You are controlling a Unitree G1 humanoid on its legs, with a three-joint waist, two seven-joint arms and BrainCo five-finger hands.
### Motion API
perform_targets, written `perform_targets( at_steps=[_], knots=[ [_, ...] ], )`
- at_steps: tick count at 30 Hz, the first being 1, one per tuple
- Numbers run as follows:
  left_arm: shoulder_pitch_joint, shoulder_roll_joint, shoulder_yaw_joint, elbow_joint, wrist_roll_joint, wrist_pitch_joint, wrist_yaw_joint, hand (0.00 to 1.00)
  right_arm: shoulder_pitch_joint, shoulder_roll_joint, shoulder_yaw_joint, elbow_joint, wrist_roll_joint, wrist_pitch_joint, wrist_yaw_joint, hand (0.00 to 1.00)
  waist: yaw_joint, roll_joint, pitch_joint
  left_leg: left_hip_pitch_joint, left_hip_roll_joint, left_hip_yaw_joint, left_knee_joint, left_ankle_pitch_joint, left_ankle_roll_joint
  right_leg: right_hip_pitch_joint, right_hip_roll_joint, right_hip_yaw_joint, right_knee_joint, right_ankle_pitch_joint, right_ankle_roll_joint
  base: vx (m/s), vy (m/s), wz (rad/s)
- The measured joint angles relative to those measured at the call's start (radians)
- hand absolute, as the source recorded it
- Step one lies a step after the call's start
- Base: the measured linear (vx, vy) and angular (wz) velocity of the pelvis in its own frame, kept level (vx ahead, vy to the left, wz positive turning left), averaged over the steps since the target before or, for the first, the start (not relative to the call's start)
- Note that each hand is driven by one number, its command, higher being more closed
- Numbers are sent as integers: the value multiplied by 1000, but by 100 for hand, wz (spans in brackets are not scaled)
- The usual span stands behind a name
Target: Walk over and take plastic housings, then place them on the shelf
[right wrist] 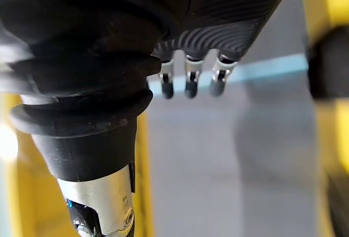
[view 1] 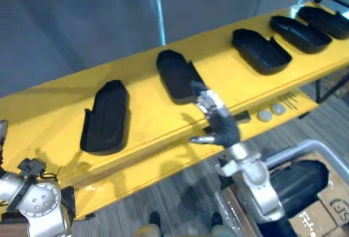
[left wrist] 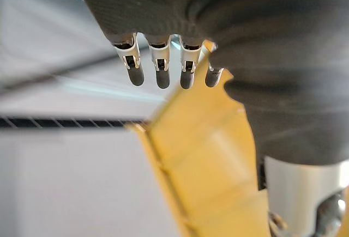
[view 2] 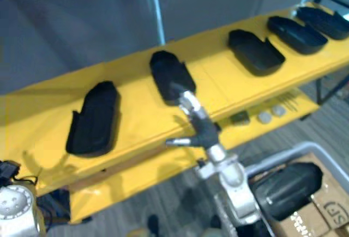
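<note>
Several black plastic housings lie in a row on the yellow shelf point(view 1: 147, 120): one at the left point(view 1: 106, 117), one in the middle point(view 1: 177, 76), one further right point(view 1: 259, 50) and more at the far right point(view 1: 300, 32). My right hand point(view 1: 219, 123) is raised high above the shelf, open, fingers straight and thumb out to the side, holding nothing. The right wrist view shows its straight fingers point(right wrist: 188, 81) with a dark housing point(right wrist: 330, 68) beside them. My left hand point(left wrist: 158, 71) is open and empty over the shelf's left end.
A lower yellow shelf level point(view 1: 294, 103) carries two round discs point(view 1: 265, 115) and a small dark piece point(view 1: 242, 117). At the lower right a cardboard box point(view 1: 327, 199) in a grey-rimmed bin holds another black housing point(view 1: 297, 185). A pale blue post point(view 1: 159, 8) rises behind the shelf.
</note>
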Motion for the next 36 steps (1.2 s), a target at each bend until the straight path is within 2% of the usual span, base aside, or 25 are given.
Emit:
perform_targets(
  at_steps=[1, 3, 7, 10, 12, 13, 16, 20, 23, 25, 28, 30, 32, 36],
  knots=[
    [6, -1, -3, 34, -1, 6, 0, 0, -26, 0, 17, 50, 0, 15, -12, 0, 18, -3, 1, -1, -1, -2, 0, 0, 0, 1, 0, -3, 0, 0, 0, 18, -5, 17],
    [9, -1, -3, 79, -6, 10, -1, 0, -57, 5, 32, 107, 0, 19, -38, 0, 20, -4, 1, -11, -5, -22, 1, 2, 1, 5, -3, -32, 1, -1, -2, 11, -6, 27],
    [7, -1, -25, 212, -16, 45, -25, 0, -142, 32, 42, 231, -1, 41, -89, 0, 35, -8, 4, -18, -8, -45, -2, 6, 3, 7, -6, -57, 11, -4, -7, -3, 3, 16],
    [6, -3, -71, 352, -49, 82, -64, 0, -193, 36, 85, 269, 0, 63, -82, 0, 46, -19, 11, -24, -7, -48, -1, 7, 2, -1, -5, -58, 19, -9, -14, -11, 1, 3],
    [6, -4, -109, 450, -85, 85, -77, 0, -220, 35, 107, 277, 1, 80, -53, 0, 50, -30, 19, -34, -7, -51, 3, 9, 1, -3, -5, -61, 18, -9, -14, -20, -3, 4],
    [3, -12, -131, 537, -123, 89, -78, 0, -247, 38, 136, 302, 3, 90, -15, 0, 53, -40, 26, -33, -5, -51, 4, 9, 1, -3, -3, -61, 18, -9, -14, 0, 0, 0],
    [2, -52, -138, 675, -128, 93, -68, 0, -298, 42, 201, 359, 3, 106, 70, 0, 72, -59, 38, -37, -3, -53, 7, 8, 0, -4, -1, -61, 18, -9, -14, 0, 0, 0],
    [-1, -62, -128, 776, -168, 113, -37, 0, -381, 49, 263, 408, 2, 107, 137, 0, 83, -67, 71, -71, 3, -75, 34, 6, -3, -14, 5, -83, 18, -11, -17, -39, -12, 15],
    [-8, -80, -82, 827, -207, 116, 24, 0, -439, 54, 323, 422, -1, 95, 176, 0, 116, -68, 89, -83, 10, -81, 38, 8, -7, -20, 12, -87, 19, -12, -19, -27, -18, 3],
    [-8, -80, -75, 855, -205, 115, 58, 0, -454, 68, 343, 422, -1, 72, 177, 0, 126, -71, 91, -86, 11, -84, 40, 8, -7, -20, 14, -90, 19, -11, -19, 14, -5, 6],
    [-12, -81, -41, 880, -235, 102, 78, 0, -487, 103, 359, 403, -1, 41, 176, 0, 126, -85, 98, -102, 14, -99, 53, 4, -13, -20, 19, -103, 18, -14, -22, 5, -8, 11],
    [-14, -82, -36, 890, -282, 78, 77, 0, -508, 128, 367, 376, -1, 38, 175, 0, 131, -102, 109, -107, 20, -106, 61, 1, -16, -20, 25, -108, 17, -16, -26, -8, -19, 10],
    [-15, -90, -15, 910, -284, 75, 73, 0, -528, 147, 390, 371, -11, 38, 161, 0, 137, -112, 112, -110, 24, -107, 67, -4, -20, -20, 29, -108, 17, -17, -28, 0, 0, 0],
    [-15, -101, -11, 917, -281, 74, 62, 0, -531, 151, 404, 368, -23, 39, 124, 0, 151, -114, 112, -130, 25, -110, 81, -9, -19, -32, 30, -110, 17, -17, -29, 0, 0, 0]
  ],
)
